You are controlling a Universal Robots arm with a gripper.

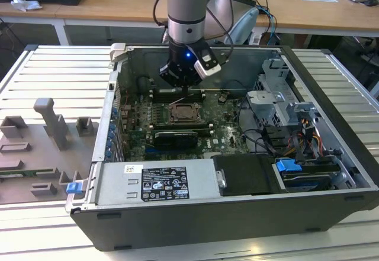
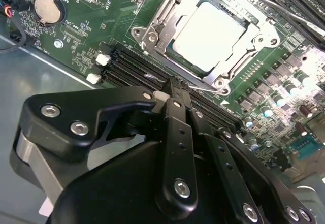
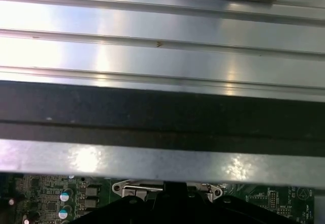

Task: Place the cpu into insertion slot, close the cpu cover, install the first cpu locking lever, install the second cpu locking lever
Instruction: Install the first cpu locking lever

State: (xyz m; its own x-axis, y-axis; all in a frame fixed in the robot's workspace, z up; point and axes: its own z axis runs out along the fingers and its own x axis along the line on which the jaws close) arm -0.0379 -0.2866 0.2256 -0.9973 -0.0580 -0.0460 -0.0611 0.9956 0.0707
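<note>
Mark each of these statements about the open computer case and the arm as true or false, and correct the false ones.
1. The pale silver square cpu lies in the insertion slot. True.
2. The thin silvery metal cpu cover is closed over the chip. True.
3. The black end effector holds the chip. False: it holds no chip; the chip sits in the socket.
4. The arm hangs outside the grey metal computer case. False: it reaches down inside it.
</note>
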